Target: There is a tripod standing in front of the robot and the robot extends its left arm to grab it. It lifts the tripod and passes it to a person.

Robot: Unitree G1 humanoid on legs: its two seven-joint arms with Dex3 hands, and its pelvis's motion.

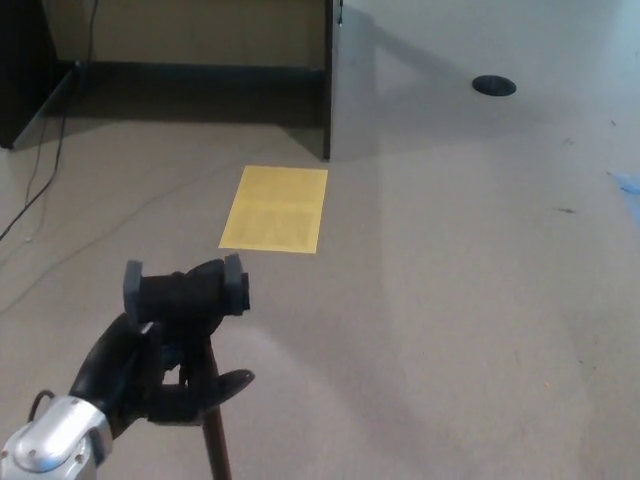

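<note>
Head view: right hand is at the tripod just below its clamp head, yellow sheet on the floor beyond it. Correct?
Not quite: it is the left hand, coming in from the picture's left, that is at the tripod just below its clamp head. The right hand is not in view. The yellow sheet does lie on the floor beyond it, as the head view shows.

Black left hand [135, 370] — thick fingers [222, 384], silver wrist cuff [55, 445]

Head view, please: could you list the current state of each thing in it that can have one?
Black tripod with clamp head: upright, not yet held.
Left hand: open at the tripod, fingers not yet closed round its stem.
Right hand: not in view.
Yellow rectangular sheet: lying flat on the floor, apart from the tripod.
Black round disc: flat on the floor, far right.
</note>
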